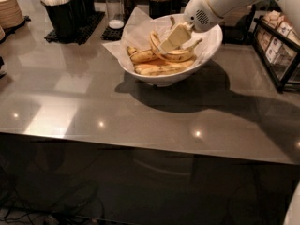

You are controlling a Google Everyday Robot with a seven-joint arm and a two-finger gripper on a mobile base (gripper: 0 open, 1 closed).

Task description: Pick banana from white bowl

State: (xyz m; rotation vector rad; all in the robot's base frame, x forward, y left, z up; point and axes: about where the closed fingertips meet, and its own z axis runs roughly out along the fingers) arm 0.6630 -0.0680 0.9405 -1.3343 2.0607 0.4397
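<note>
arm enters from upper right, sloping down-left | gripper [174,37] low over banana [185,55] inside white bowl [164,78] | grip: cannot tell

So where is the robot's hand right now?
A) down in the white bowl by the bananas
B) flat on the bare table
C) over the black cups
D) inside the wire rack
A: the gripper is down inside the white bowl, right on top of the curved banana.
</note>
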